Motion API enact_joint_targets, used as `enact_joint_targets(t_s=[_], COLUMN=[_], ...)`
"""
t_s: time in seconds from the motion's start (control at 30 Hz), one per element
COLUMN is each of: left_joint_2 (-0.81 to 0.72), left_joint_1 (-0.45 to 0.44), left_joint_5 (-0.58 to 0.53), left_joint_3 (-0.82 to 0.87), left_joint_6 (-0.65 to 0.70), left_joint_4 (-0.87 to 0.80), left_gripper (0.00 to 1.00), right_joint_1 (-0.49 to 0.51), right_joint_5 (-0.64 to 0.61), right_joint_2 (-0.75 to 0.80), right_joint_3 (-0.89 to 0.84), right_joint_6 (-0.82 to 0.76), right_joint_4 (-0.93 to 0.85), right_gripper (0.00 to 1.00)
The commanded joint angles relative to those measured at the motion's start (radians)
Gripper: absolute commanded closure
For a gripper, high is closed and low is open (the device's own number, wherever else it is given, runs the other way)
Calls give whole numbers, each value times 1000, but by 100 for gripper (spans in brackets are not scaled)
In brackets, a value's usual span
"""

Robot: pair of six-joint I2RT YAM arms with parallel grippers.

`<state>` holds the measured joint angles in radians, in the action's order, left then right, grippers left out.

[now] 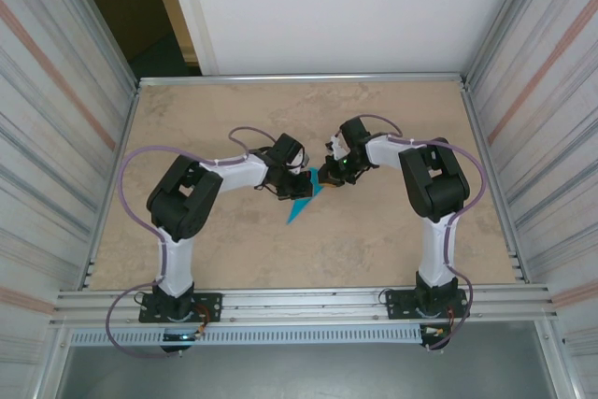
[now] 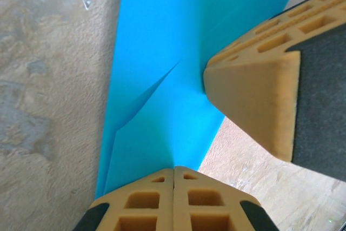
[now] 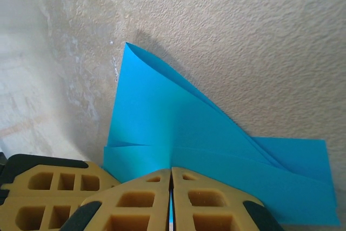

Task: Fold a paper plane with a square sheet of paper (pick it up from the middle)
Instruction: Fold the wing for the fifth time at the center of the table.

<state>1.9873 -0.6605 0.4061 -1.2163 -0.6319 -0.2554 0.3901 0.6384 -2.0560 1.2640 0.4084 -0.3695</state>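
The square sheet of paper [image 1: 301, 203] is bright turquoise-blue and folded into a narrow pointed dart, a paper plane shape whose tip points toward the near left of the table. My left gripper [image 1: 297, 184] is shut on its near part, with the paper [image 2: 162, 58] running up from the closed tips [image 2: 174, 169]. The right gripper's fingers [image 2: 254, 98] reach the same paper from the right. My right gripper [image 1: 329, 173] is slightly open over the paper [image 3: 162, 117], and a blue edge shows between its pads at the tips [image 3: 171, 169]. The left gripper's fingers [image 3: 48, 190] sit beside it.
The tan stone-patterned table [image 1: 374, 240] lies under both arms. Corrugated metal walls [image 1: 56, 137] close in left and right, and a white panel [image 1: 336, 7] stands at the back. An aluminium rail [image 1: 299, 304] carries the arm bases at the near edge.
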Motion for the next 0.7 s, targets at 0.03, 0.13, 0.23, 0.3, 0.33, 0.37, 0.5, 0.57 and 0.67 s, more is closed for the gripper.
enact_joint_targets(t_s=[0.03, 0.13, 0.23, 0.3, 0.33, 0.37, 0.5, 0.57, 0.67], left_joint_2=[7, 2, -4, -11, -17, -28, -103, -156, -245], left_joint_1=[4, 4, 4, 4, 4, 5, 8, 14, 38], left_joint_5=[-40, -33, -23, -8, 1, 14, 61, 74, 71], left_joint_3=[84, 103, 96, 78, 68, 55, -8, -14, 17], left_joint_6=[-19, -21, -14, -6, -3, -1, -8, -24, -41], left_joint_4=[-87, -76, -73, -67, -65, -60, -42, -17, 11], left_gripper=[97, 97, 97, 96, 96, 95, 87, 80, 66], right_joint_1=[-78, -126, -162, -169, -167, -166, -156, -142, -111], right_joint_5=[-61, -79, -83, -92, -94, -91, -118, -151, -214], right_joint_2=[-64, -85, -86, -61, -40, -12, 122, 189, 276], right_joint_3=[47, 89, 124, 138, 137, 126, 43, -5, -66], right_joint_6=[-2, 18, 29, 24, 24, 29, 62, 79, 101], right_joint_4=[-13, -18, -23, -37, -41, -39, -17, -13, -25], right_gripper=[86, 86, 85, 85, 85, 84, 78, 73, 65])
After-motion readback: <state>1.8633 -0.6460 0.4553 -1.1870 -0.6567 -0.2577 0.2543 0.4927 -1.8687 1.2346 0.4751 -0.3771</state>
